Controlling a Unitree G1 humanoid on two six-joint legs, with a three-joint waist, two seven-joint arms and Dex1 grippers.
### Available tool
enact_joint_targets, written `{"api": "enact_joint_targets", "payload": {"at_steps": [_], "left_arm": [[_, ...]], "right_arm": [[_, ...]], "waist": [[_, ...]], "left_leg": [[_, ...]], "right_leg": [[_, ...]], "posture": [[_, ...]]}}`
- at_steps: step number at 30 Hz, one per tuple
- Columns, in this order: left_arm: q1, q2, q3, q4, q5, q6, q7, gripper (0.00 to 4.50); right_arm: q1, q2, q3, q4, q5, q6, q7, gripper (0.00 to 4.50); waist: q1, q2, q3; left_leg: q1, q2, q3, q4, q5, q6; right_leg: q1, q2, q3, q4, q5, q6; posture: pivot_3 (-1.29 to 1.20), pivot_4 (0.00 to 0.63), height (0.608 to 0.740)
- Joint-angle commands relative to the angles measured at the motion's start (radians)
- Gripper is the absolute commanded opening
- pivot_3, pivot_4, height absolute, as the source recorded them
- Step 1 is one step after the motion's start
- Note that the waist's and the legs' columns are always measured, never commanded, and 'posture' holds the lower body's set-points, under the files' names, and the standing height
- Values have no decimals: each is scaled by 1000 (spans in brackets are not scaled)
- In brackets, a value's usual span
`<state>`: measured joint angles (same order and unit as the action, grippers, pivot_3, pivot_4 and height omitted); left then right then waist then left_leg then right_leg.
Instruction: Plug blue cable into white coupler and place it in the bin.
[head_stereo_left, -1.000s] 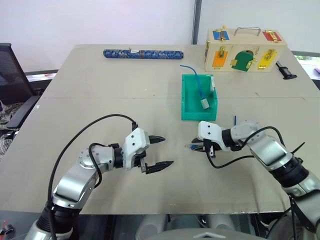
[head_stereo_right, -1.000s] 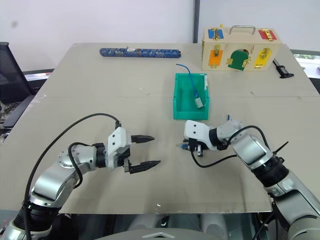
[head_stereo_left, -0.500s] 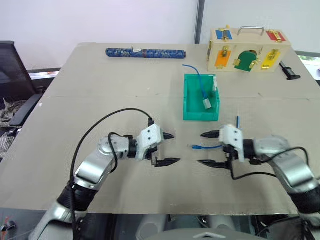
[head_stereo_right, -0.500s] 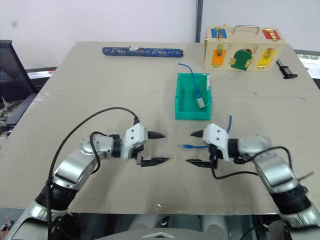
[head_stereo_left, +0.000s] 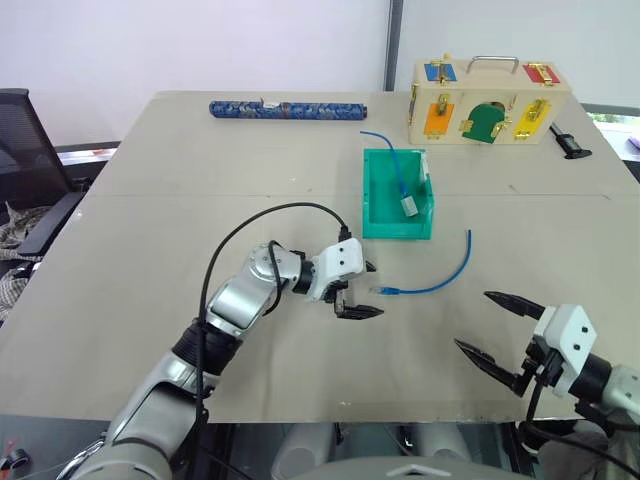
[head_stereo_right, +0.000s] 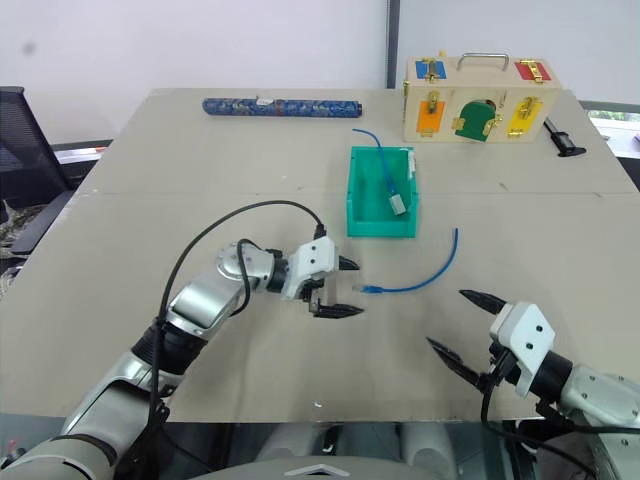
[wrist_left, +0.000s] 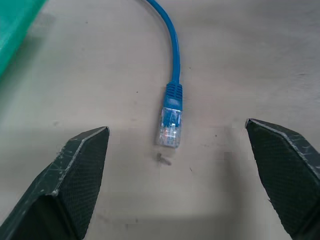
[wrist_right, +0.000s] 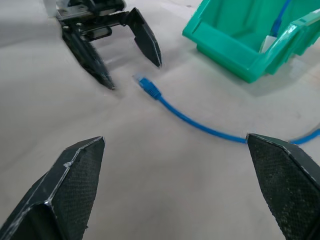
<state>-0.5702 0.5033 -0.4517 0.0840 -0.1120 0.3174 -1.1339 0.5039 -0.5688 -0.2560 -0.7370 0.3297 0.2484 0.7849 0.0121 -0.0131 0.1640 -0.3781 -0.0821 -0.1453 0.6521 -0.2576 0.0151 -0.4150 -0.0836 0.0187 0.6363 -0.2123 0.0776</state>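
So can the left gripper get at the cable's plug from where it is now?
Probably yes. The left gripper is open beside the plug of the blue cable, which lies free on the table, nothing between. The right gripper is open and well clear.

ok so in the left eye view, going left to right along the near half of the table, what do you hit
left gripper → clear plug of the blue cable, which curves away to the right → right gripper
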Motion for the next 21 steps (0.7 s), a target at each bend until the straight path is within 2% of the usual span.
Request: {"api": "enact_joint_targets", "payload": {"at_steps": [1, 2, 3, 7, 9, 13, 16, 19, 21], "left_arm": [[-24, -1, -31, 20, 25, -42, -54, 2483], [-26, 3, -39, 30, 37, -55, -64, 2346], [-25, 4, -41, 37, 41, -65, -69, 1759], [-20, 4, -36, 53, 47, -92, -87, 35], [-5, 9, -10, 50, 32, -126, -90, 35], [44, -3, 96, 3, -49, -232, -69, 35], [69, -29, 165, -18, -62, -319, -1, 35], [90, -45, 194, -14, -40, -432, 39, 0], [103, -50, 197, -11, -21, -490, 58, 0]], "right_arm": [[9, 9, -13, -65, -6, 6, -53, 4500], [12, 11, -9, -69, -8, 10, -62, 4500], [16, 16, -3, -72, -8, 16, -73, 4500], [32, 25, 18, -79, -4, 37, -101, 4500], [32, 30, 43, -79, -4, 70, -122, 4500], [0, 34, 112, -111, 5, 280, -226, 4500], [-128, 91, 134, -98, 178, 469, -276, 4500], [-294, 217, 130, -68, 352, 615, -383, 3616], [-385, 266, 146, -50, 421, 674, -421, 2710]], "waist": [[-1, 0, 0], [-1, 0, 0], [0, 0, 0], [1, 0, 0], [0, 0, 0], [-1, 0, 0], [1, 0, 0], [1, 0, 0], [1, 0, -1]], "left_leg": [[0, 0, 0, 0, 0, 0], [0, 0, 0, 0, 0, 0], [0, 0, 0, 0, 0, 0], [0, 0, 0, 0, 0, 0], [-1, 0, 0, 0, 0, 0], [-1, 0, 0, -1, 0, 0], [-1, 0, -1, 0, 0, 0], [-1, 0, -1, 0, 0, 0], [-1, 0, -1, 0, 0, 0]], "right_leg": [[0, 0, 0, 0, 0, 0], [0, 0, 0, 0, 0, 0], [0, 0, 0, 0, 0, 0], [0, 0, 0, 0, 1, -3], [0, -1, 0, -1, 2, -3], [-1, -1, 0, -1, 2, -4], [-1, -2, 0, -1, 2, -4], [0, -2, 0, -1, 3, -4], [0, -2, 0, -1, 3, -5]], "posture": [[0, 150, 740], [0, 150, 740], [0, 150, 740], [0, 150, 740], [0, 150, 740], [0, 150, 740], [0, 150, 740], [0, 150, 740], [0, 150, 740]]}}
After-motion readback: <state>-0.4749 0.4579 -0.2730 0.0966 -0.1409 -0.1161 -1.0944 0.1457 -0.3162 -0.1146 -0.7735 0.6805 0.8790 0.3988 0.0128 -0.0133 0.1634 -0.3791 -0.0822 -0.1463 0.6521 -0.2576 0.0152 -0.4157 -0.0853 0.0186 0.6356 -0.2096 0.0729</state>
